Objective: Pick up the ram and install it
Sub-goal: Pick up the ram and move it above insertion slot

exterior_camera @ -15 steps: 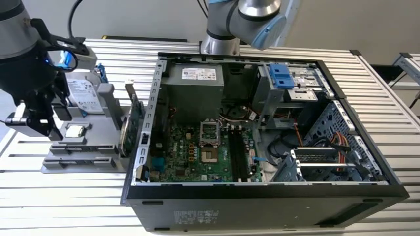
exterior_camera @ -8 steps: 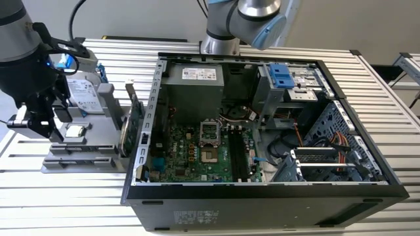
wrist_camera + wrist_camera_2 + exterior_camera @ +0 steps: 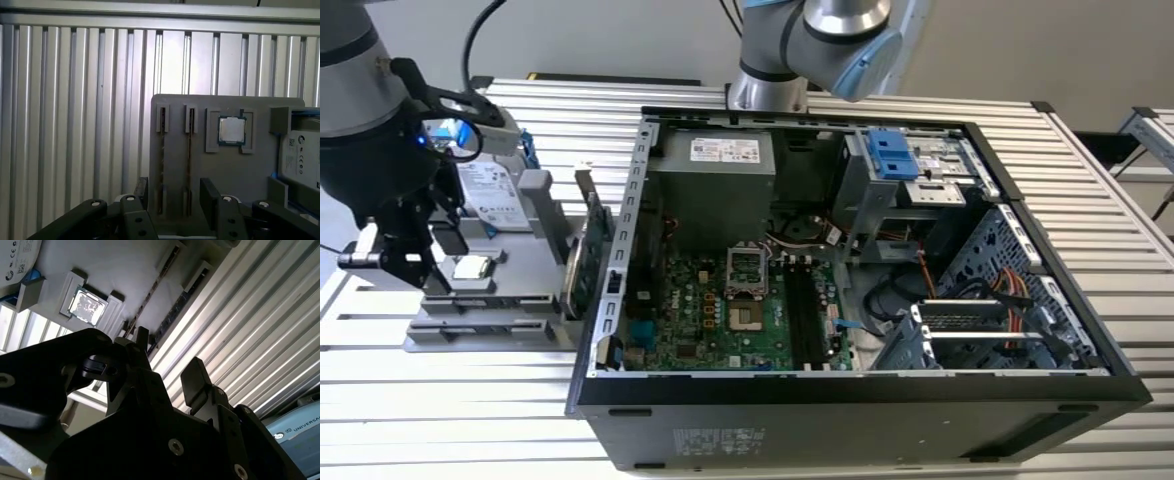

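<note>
Ribbed shiny metal table (image 3: pixel 75 100), matt grey plastic holder (image 3: pixel 235 172), matt black claw (image 3: pixel 174 190).

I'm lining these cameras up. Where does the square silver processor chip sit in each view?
Exterior view: the processor chip lies on the grey holder at the exterior view's left.
First wrist view: the chip sits in its recess between the ram sticks and the hard drive.
Second wrist view: the chip is in the same recess, beyond the fingers.
Shared landmark: the white-labelled hard drive beside it.

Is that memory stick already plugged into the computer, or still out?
Out. The ram sticks stand on edge in the grey holder beside the computer; the open gripper over them holds nothing.
</note>
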You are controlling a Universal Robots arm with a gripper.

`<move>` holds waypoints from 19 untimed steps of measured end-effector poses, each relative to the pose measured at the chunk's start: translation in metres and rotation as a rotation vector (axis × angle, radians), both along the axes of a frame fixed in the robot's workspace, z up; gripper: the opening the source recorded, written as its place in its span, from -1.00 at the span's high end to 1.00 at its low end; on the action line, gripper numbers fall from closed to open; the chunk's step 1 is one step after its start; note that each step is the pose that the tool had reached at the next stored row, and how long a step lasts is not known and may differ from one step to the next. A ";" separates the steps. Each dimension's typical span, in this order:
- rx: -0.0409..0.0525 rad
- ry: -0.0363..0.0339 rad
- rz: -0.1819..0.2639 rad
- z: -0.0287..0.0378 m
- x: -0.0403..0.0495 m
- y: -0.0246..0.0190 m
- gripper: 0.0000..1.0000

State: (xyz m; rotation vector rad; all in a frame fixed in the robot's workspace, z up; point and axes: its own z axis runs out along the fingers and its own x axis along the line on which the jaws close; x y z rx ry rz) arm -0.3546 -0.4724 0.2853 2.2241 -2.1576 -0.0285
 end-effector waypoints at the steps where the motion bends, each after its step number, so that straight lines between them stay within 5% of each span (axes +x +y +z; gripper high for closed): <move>1: 0.0001 -0.0001 0.000 -0.0012 0.0000 -0.0003 -1.00; 19: 0.0000 0.0000 0.000 -0.0214 0.0001 -0.0040 -1.00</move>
